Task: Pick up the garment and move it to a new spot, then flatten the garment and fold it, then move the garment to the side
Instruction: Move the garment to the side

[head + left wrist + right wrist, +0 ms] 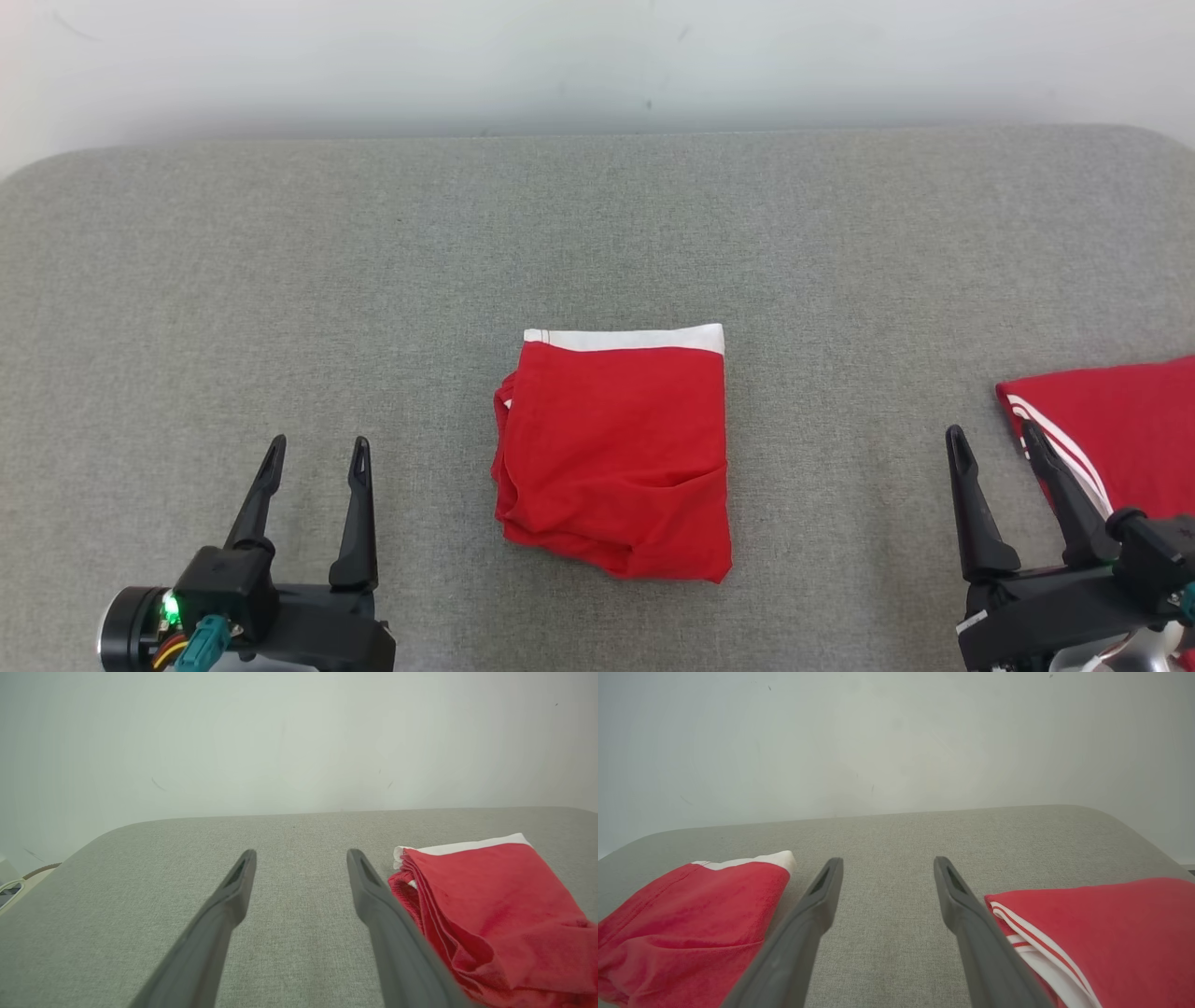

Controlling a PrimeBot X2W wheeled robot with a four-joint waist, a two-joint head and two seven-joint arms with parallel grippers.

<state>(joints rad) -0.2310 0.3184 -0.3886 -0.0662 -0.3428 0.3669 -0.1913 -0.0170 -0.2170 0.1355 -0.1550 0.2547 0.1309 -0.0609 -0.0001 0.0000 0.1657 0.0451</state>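
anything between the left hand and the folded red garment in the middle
Nothing visible does: bare grey table lies between the open left hand and the folded red garment. On the right, a striped red garment lies by the right hand.

No writing, label, brand, number or sign can be read in any view. The only markings are plain ones. The folded red garment point(616, 448) has a white band along its far edge. The second red garment point(1120, 420), at the right of the head view, has thin white stripes. Neither marking forms letters or figures.
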